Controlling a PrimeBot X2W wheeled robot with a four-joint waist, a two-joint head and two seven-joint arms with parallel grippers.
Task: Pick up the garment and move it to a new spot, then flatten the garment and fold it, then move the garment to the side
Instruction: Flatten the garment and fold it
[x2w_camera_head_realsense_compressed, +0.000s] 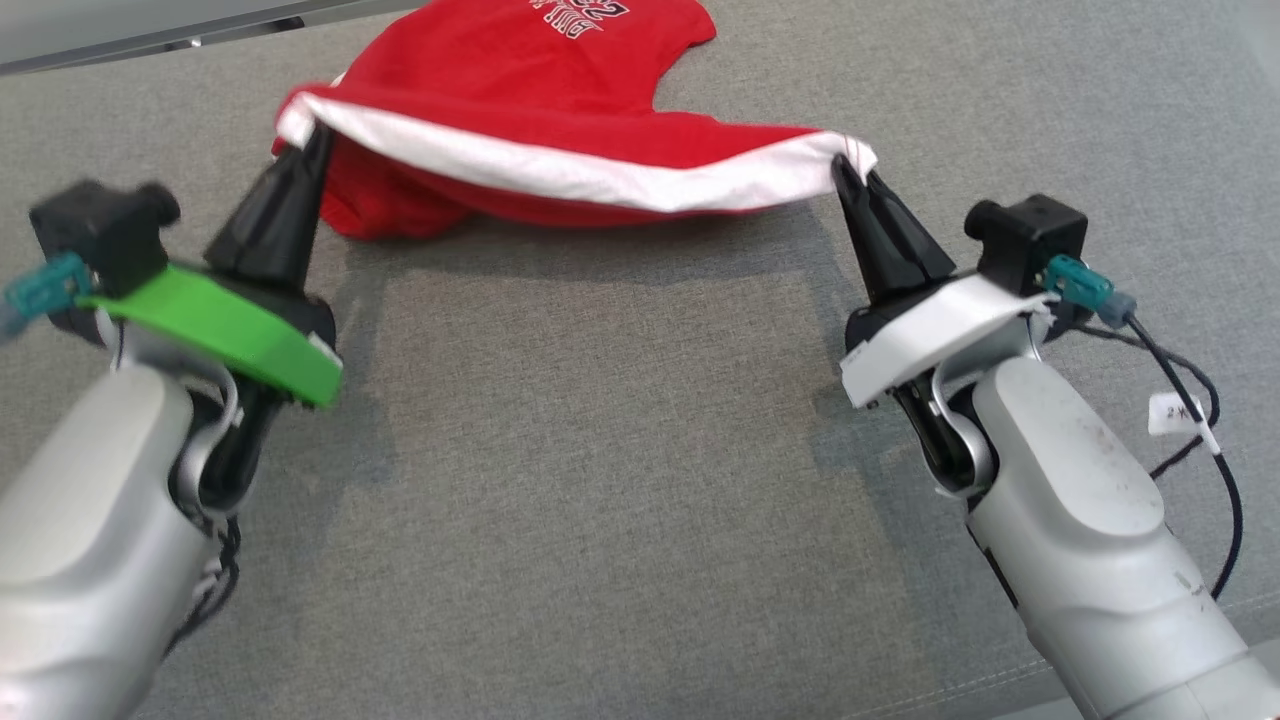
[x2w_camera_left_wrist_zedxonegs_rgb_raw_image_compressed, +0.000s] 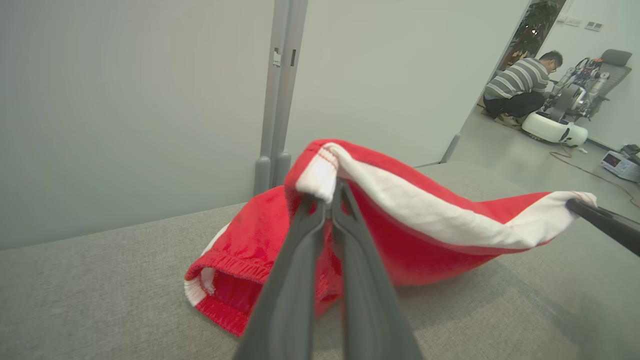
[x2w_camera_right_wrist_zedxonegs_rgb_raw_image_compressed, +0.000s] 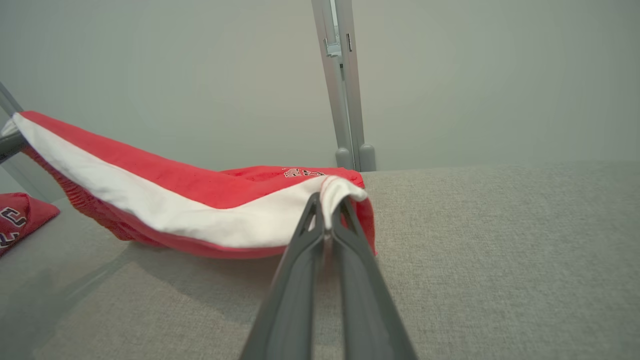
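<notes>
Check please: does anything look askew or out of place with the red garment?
No damage shows. The red garment hangs unevenly: the left gripper and the right gripper pinch the ends of its white band, lifted, while the rest lies bunched on the grey surface.

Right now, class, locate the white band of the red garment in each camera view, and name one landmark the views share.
Head view: the white band spans the upper middle, left to right.
Left wrist view: the white band runs from the centre to the right edge.
Right wrist view: the white band slopes from the upper left down to the centre.
Shared landmark: the right gripper pinching one end of it.
</notes>
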